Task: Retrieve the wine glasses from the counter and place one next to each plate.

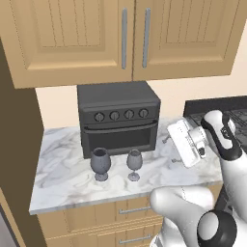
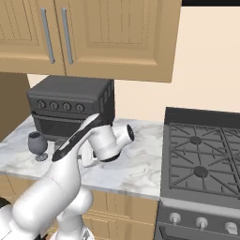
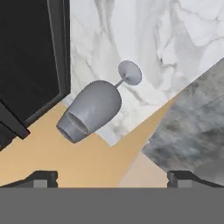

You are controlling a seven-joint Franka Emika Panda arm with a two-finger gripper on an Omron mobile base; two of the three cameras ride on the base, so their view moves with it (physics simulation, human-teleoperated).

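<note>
So far nothing is held: my two-finger gripper (image 3: 112, 177) hangs spread wide to the right of the slimmer smoky-grey stemmed wine glass (image 1: 134, 164). It stands upright on the short veined marble counter (image 1: 58, 164) before the dark toaster oven (image 1: 118, 118), beside the rounder-bowled glass (image 1: 100, 163), apart.

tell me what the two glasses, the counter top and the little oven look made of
Wine glasses: smoky grey glass or plastic, opaque-looking. Counter: polished marble or a look-alike, white with grey veins. Toaster oven: dark matte metal, probably, with a darker door panel and round knobs.
</note>
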